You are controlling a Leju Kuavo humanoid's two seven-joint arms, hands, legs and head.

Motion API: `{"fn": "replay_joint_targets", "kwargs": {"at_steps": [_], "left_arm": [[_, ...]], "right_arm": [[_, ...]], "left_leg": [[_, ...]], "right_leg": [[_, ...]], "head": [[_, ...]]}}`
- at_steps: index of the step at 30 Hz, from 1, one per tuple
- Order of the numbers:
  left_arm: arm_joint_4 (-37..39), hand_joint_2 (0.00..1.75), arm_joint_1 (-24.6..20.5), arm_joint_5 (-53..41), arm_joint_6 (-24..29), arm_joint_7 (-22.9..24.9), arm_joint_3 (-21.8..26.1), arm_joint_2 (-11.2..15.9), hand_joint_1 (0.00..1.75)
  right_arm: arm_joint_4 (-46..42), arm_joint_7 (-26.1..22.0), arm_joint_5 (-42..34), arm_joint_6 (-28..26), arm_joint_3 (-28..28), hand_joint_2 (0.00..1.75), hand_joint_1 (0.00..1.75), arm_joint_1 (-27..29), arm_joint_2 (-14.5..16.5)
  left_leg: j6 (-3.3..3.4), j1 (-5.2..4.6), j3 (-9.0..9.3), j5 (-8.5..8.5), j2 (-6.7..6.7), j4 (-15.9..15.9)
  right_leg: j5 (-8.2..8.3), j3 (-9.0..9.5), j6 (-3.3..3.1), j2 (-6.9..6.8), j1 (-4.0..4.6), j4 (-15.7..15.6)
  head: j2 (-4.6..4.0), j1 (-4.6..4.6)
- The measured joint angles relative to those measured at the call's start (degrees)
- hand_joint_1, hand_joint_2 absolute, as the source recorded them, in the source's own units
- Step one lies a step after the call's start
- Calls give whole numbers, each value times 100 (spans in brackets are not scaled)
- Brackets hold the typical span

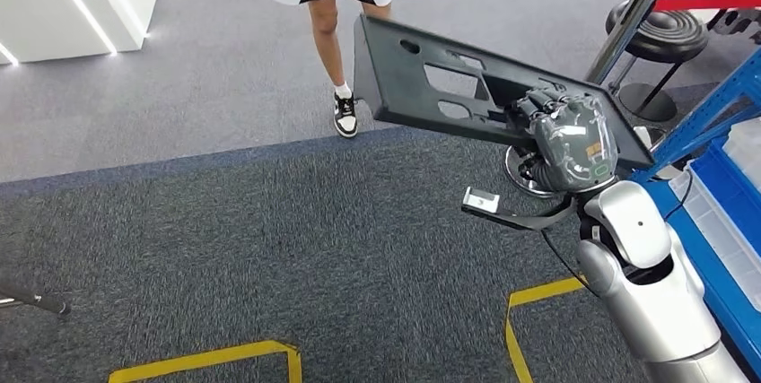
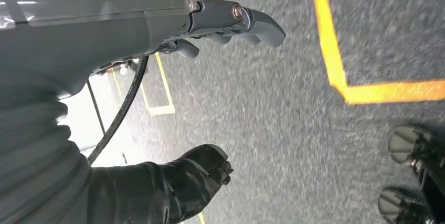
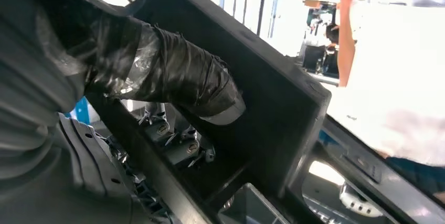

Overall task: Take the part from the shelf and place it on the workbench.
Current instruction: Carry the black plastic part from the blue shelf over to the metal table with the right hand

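Part: a flat black panel (image 1: 431, 78) with several cut-out openings, held up off the floor at the right of the head view, carried by the right hand.
Long axis: runs from the upper left, near the person's feet, down to the lower right toward the blue shelf frame (image 1: 709, 114); the broad face tilts up and toward the camera.
Right hand: (image 1: 561, 127) its fingers hook through one opening near the panel's right end and grip the edge; the silver arm (image 1: 642, 284) rises from the lower right.
Right wrist view: the taped thumb (image 3: 178, 80) presses on the panel's raised black wall (image 3: 273, 103), with darker fingers (image 3: 178, 142) curled under the edge, a detail the head view hides.
Left hand: (image 2: 220, 24) hangs over the floor, fingers loosely apart, holding nothing.
Floor: dark grey carpet (image 1: 269, 257) with yellow tape lines (image 1: 529, 298), bordered by paler grey carpet farther off.
Room: a person (image 1: 334, 6) in white-and-black shorts and black-and-white sneakers stands beyond the panel; a stanchion with red belt (image 1: 628, 24) stands at the upper right.
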Motion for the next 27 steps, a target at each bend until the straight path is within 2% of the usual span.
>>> {"fn": "replay_joint_targets", "kwargs": {"at_steps": [1,2,3,4,5,6,7,8,9,10,11,13,14,16,17,19,21,22,23,24,25,26,27], "left_arm": [[0,175,13,-1,1,0,0,2,0],[1,175,25,-1,0,0,0,2,0],[2,175,27,-2,-1,0,-1,2,0],[3,175,24,-2,-1,0,-1,3,0],[4,175,18,-2,0,0,-2,1,0],[4,175,10,-2,1,0,-3,2,0],[4,175,7,-2,1,-1,-4,1,0],[4,175,6,-2,1,-1,-6,-2,0],[4,175,6,-2,-2,-2,-6,-5,0],[4,175,7,-2,-3,-2,-7,-8,0],[4,175,7,-2,-4,-1,-7,-7,0],[3,175,4,-2,-4,-1,-8,-3,0],[3,175,6,-2,-4,-1,-9,-1,0],[2,175,18,-2,-4,-2,-11,4,0],[2,175,27,-3,-4,-4,-11,11,0],[2,175,35,-8,-12,-19,-11,21,0],[2,175,27,-20,-23,-43,-15,22,0],[2,175,19,-32,-23,-59,-19,22,0],[2,175,14,-51,-19,-82,-24,22,0],[2,175,13,-80,-3,-111,-35,22,0],[2,175,14,-113,22,-143,-53,21,0],[2,175,16,-150,58,-175,-76,19,0],[2,175,19,-183,95,-202,-98,14,0]], "right_arm": [[0,0,0,1,1,175,175,-5,-1],[0,-1,-1,1,1,175,175,-13,1],[-1,0,-1,0,1,175,175,-20,2],[-1,2,-1,0,1,175,175,-27,4],[-2,3,-1,-1,0,175,175,-32,4],[-2,5,-1,-1,0,175,175,-32,3],[-1,5,-1,0,0,175,175,-32,3],[-1,4,0,1,0,175,175,-30,3],[0,2,0,1,1,175,175,-30,4],[0,0,0,1,2,175,175,-31,5],[-1,-1,0,1,2,175,175,-32,5],[-2,-1,-1,0,2,175,175,-40,4],[-3,-1,-1,0,2,175,175,-45,4],[-3,-1,-1,-1,3,175,175,-54,6],[-3,-1,-1,-2,4,175,175,-57,6],[-4,-1,0,-6,5,175,175,-66,6],[-2,0,3,-10,6,175,175,-70,-3],[1,1,9,-10,7,175,175,-69,-10],[5,3,18,-11,9,175,175,-62,-17],[10,11,35,-11,11,175,175,-56,-21],[13,27,56,-13,14,175,175,-52,-26],[15,49,81,-14,16,175,175,-50,-31],[15,74,93,-13,16,175,175,-49,-40]], "left_leg": [[-33,7,-26,18,-74,-12],[-63,1,-43,12,-63,8],[-95,-9,-86,-40,41,92],[-128,-16,-177,-153,209,280],[-163,-3,-319,-318,423,583],[-203,23,-510,-498,578,961],[-237,54,-688,-627,659,1304],[-265,84,-795,-666,699,1506],[-285,110,-790,-600,719,1492],[-296,129,-654,-439,753,1237],[-297,140,-428,-244,838,827],[-246,104,-52,-26,1042,136],[-208,76,23,-4,1093,-23],[-127,31,11,-8,1004,-77],[-85,35,23,9,936,-110],[-2,45,76,50,807,-191],[51,41,103,65,683,-221],[65,29,103,62,618,-217],[72,16,103,58,541,-207],[77,4,103,53,459,-192],[79,-3,104,44,376,-169],[74,-5,103,30,293,-138],[63,-4,92,12,214,-101]], "right_leg": [[12,5,-18,-82,-10,-12],[27,28,-43,-163,-19,-44],[43,57,-76,-248,-36,-80],[56,85,-104,-336,-51,-113],[60,101,-123,-420,-41,-129],[57,105,-135,-504,-35,-133],[51,104,-134,-590,-30,-132],[43,106,-128,-676,-29,-131],[34,112,-119,-760,-30,-130],[21,124,-105,-838,-32,-130],[6,144,-88,-912,-32,-130],[-25,180,-35,-1042,-16,-135],[-37,193,-1,-1100,-10,-139],[-48,217,75,-1216,-13,-161],[-64,232,116,-1215,-29,-164],[-224,173,157,-921,-63,31],[-565,-131,142,-561,-61,664],[-713,-337,131,-508,-45,1046],[-771,-502,123,-486,-30,1326],[-716,-583,114,-479,-22,1422],[-546,-554,102,-466,-19,1290],[-306,-430,87,-411,-20,969],[-116,-280,68,-267,-28,610]], "head": [[0,3],[0,0],[0,-20],[0,-38],[0,-58],[0,-72],[0,-72],[0,-73],[0,-73],[0,-74],[0,-73],[0,-72],[0,-70],[0,-69],[0,-67],[0,-62],[0,-56],[0,-55],[0,-56],[0,-56],[0,-56],[0,-56],[0,-56]]}}
